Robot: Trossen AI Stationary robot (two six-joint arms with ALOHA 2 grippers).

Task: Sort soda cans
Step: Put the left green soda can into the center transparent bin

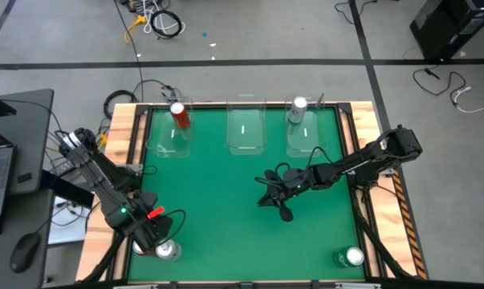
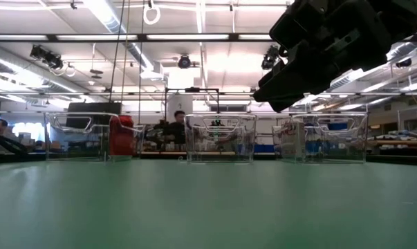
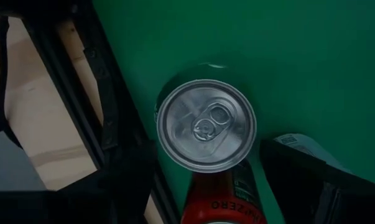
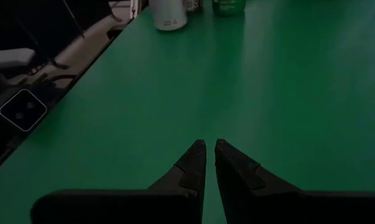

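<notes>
Hovering over the near-left corner, the left gripper (image 1: 163, 238) is above a silver-topped can (image 3: 206, 126); its fingers are mostly open.

In the left wrist view a red can (image 3: 222, 198) shows just beside this can, partly under its rim. The left arm comes in from 9 o'clock, bent down to 7 o'clock of the green table (image 1: 225, 185). The right gripper (image 4: 210, 163) has its fingers nearly together, holding nothing, low over the middle; its arm reaches in from 3 o'clock. Three clear bins stand at 12 o'clock: the left bin (image 1: 171, 128) holds a red can (image 1: 179, 115), the middle bin (image 1: 246, 128) has no can, the right bin (image 1: 303, 127) holds a silver can (image 1: 298, 108). One more can (image 1: 352, 257) stands at 5 o'clock.
</notes>
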